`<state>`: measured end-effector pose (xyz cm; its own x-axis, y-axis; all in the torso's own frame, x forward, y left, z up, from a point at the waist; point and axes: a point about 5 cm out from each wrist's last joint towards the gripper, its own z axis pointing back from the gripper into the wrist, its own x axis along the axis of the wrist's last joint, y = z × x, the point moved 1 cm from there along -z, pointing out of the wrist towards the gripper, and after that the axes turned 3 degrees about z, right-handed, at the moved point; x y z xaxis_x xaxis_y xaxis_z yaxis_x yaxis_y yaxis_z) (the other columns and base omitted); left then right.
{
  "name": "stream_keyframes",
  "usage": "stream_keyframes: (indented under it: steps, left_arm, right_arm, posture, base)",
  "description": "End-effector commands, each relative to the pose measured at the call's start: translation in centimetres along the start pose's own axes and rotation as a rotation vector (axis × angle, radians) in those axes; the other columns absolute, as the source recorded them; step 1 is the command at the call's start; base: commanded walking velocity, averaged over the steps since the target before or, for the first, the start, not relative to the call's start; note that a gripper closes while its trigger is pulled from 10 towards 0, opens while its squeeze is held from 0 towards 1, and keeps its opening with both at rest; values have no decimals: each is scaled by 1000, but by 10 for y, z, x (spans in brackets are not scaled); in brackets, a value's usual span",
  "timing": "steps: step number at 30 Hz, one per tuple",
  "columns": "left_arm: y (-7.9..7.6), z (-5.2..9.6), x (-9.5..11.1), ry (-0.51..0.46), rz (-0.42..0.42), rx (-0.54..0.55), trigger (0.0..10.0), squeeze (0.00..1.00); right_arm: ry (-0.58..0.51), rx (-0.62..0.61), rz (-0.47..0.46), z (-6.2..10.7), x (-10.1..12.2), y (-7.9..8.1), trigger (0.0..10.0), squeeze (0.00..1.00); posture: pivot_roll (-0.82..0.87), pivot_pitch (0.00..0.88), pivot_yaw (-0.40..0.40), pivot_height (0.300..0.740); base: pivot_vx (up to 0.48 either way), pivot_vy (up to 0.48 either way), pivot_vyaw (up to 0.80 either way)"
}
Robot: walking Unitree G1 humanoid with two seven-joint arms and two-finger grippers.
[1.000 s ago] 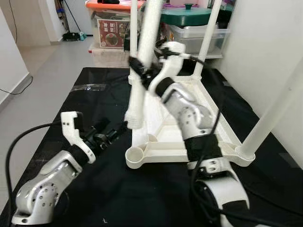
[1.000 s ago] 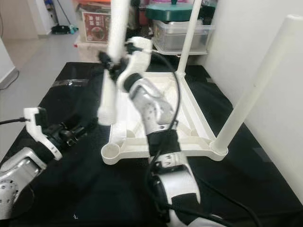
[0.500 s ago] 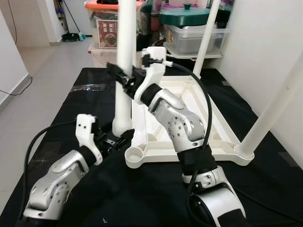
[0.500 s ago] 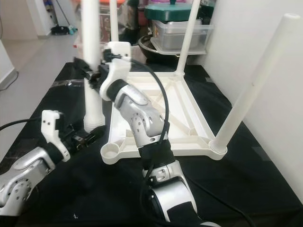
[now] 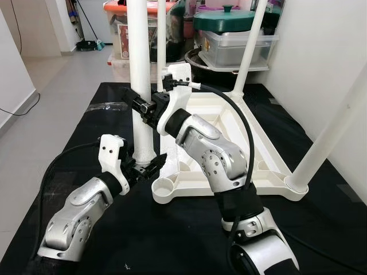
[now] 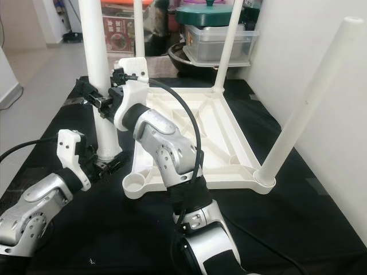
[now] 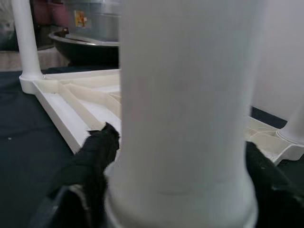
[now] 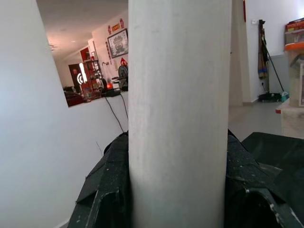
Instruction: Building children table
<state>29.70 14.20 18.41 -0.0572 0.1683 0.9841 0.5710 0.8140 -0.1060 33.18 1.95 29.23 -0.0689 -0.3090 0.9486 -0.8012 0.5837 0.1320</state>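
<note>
Black cloth [image 5: 103, 240] covers the work table in front of you, with grey tiles to the left and a white wall on the right. At the far end stand plastic storage boxes [image 5: 241, 43] and a green lid [image 5: 225, 18]; their labels are too small to read.

On the cloth lies the white table top [image 5: 229, 166], upside down. Three legs already stand in its corners: the far left leg [image 5: 161, 34], the far right leg [image 5: 252, 43] and the near right leg [image 5: 332, 134]. The two far legs are cut off by the top edge of the picture, so you cannot see their ends. The near left corner socket [image 5: 164, 186] is open, with no leg in it.

The loose leg [image 5: 139, 80] is held upright just beside the left edge of the table top, with its wide foot above the cloth near that socket. Its upper end is also cut off.

Your right gripper [image 5: 139, 106] is clamped on the leg at about mid height; in the right wrist view one black finger [image 8: 107, 190] sits on each side of the white tube.

Your left gripper [image 5: 143, 168] is low at the foot of the leg. In the left wrist view its fingers [image 7: 92, 159] are apart, one on each side of the foot, close to it; whether they press it you cannot tell.
</note>
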Motion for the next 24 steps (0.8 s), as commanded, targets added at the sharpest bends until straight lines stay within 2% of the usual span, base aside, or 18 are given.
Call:
stream_keyframes:
  steps: [1, 11, 12, 13, 15, 16, 17, 18, 20, 21, 22, 24]
  left_arm:
    - [0, -2, -1, -9, -19, 6, 0, 0]
    - [-1, 0, -9, 33, -33, 10, 0, 0]
    - [-1, 0, -11, 48, -52, 14, 7843, 0]
    - [-1, 1, -13, 67, -93, 15, 10000, 0]
    - [-1, 1, -13, 67, -93, 15, 10000, 0]
    - [-1, 1, -14, 80, -122, 14, 10000, 0]
    - [-1, 3, -14, 93, -162, 6, 10000, 0]
    - [-1, 3, -14, 93, -162, 6, 10000, 0]
    - [0, 5, -13, 109, -242, -13, 10000, 0]
    - [0, 5, -13, 109, -242, -13, 10000, 0]
    - [0, 6, -13, 115, -267, -25, 10000, 0]
    - [0, 7, -13, 121, -288, -35, 10000, 0]
  right_arm:
    - [4, 46, -131, -5, -18, 23, 0, 0]
    - [-10, 6, -129, -3, -14, 14, 0, 0]
    - [12, 1, -119, -2, -15, 12, 7137, 0]
    - [1, 12, -123, 0, -13, 10, 10000, 0]
    - [1, 12, -123, 0, -13, 10, 10000, 0]
    - [-9, 21, -126, 2, -12, 9, 10000, 0]
    - [13, 12, -126, 4, -15, 6, 10000, 1000]
    - [13, 12, -126, 4, -15, 6, 10000, 1000]
    - [84, -11, -122, 8, -26, -2, 10000, 1000]
    - [84, -11, -122, 8, -26, -2, 10000, 1000]
    - [111, -12, -118, 10, -31, -4, 10000, 0]
    - [131, -7, -142, 13, -36, -4, 10000, 0]
  posture:
    - [90, 0, -28, 740]
    - [91, 0, -29, 740]
    - [92, 0, -29, 740]
    - [93, 0, -29, 740]
    - [93, 0, -29, 740]
    - [93, 0, -29, 740]
    - [94, 0, -30, 740]
    - [94, 0, -30, 740]
    - [96, 0, -30, 740]
    - [96, 0, -30, 740]
    - [99, 0, -30, 740]
    - [100, 0, -31, 740]
  base:
    - [0, 0, 0]
    - [0, 0, 0]
    - [0, 0, 0]
    - [0, 0, 0]
    - [0, 0, 0]
    - [0, 0, 0]
    - [0, 0, 0]
    - [0, 0, 0]
    - [0, 0, 0]
    - [0, 0, 0]
    - [0, 0, 0]
    - [0, 0, 0]
